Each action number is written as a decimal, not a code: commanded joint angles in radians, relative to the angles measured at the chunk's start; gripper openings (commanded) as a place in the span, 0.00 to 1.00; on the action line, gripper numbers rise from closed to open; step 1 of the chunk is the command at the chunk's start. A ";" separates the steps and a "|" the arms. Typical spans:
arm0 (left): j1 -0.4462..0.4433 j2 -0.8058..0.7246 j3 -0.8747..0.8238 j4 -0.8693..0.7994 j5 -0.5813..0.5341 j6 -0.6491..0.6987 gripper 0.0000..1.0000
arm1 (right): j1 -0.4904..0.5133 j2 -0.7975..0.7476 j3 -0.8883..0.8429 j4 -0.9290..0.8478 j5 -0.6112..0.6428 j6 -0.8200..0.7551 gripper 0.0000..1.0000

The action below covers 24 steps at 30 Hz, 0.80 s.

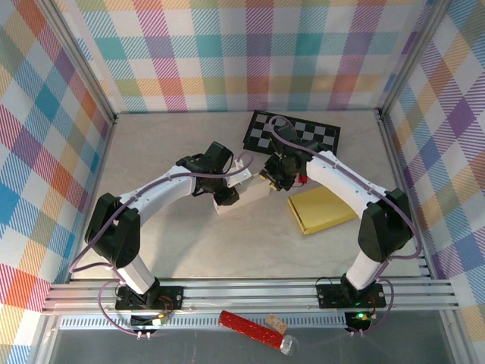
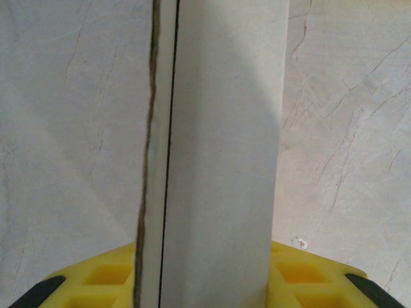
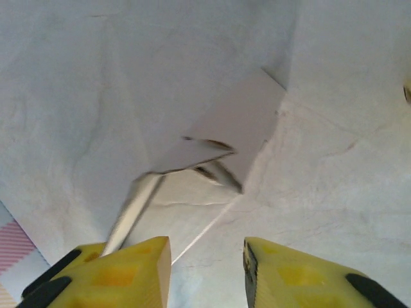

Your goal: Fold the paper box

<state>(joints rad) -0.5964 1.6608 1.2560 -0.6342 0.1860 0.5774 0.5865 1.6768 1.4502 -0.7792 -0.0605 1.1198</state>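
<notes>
The top view takes in the whole table (image 1: 189, 235): both arms reach inward from the near edge and meet at one white paper box (image 1: 254, 193) lying near the middle. The left arm bends up and to the right, its wrist tipped down so that the left gripper (image 1: 227, 194) meets the box's left end. The right arm sweeps far and to the left, and the right gripper (image 1: 274, 176) hangs over the box's far right corner.

The left wrist view gives what the overhead cannot. A tall white panel of the paper box (image 2: 218, 141) stands upright between the two yellow fingers (image 2: 96, 276) of the left gripper (image 2: 205, 260) and hides the gap between them, but they are not clamped on it. A dark seam runs up the panel's left edge.

In the right wrist view the right gripper (image 3: 207, 256) has its yellow fingers (image 3: 122, 269) spread apart with nothing between them. Just beyond them lies the paper box (image 3: 225, 128), with small loose flaps folded partly over its top.

Counted from above: two arms, one white box, one black-and-white checkerboard (image 1: 292, 133) at the far side, one yellow flat box (image 1: 322, 208) to the right of the white box, and one red tube (image 1: 246, 326) on the near ledge in front of the rails.
</notes>
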 commanded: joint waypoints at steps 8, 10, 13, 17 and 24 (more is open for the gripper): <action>0.010 0.007 -0.004 -0.056 0.052 0.024 0.35 | -0.161 -0.186 -0.094 0.171 -0.184 -0.970 0.40; 0.010 0.007 -0.004 -0.058 0.053 0.027 0.34 | -0.218 -0.159 -0.096 0.141 -0.271 -1.084 0.38; 0.010 0.005 -0.007 -0.061 0.058 0.030 0.34 | -0.270 -0.083 -0.041 0.047 -0.376 -1.200 0.37; 0.010 -0.001 -0.017 -0.058 0.060 0.033 0.34 | -0.274 -0.012 0.028 -0.036 -0.431 -1.323 0.38; 0.015 -0.001 -0.010 -0.062 0.064 0.037 0.34 | -0.272 0.023 0.030 -0.045 -0.510 -1.420 0.46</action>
<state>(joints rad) -0.5900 1.6608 1.2556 -0.6373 0.2012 0.5999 0.3080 1.6936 1.4479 -0.7944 -0.4816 -0.1898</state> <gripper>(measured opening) 0.344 0.455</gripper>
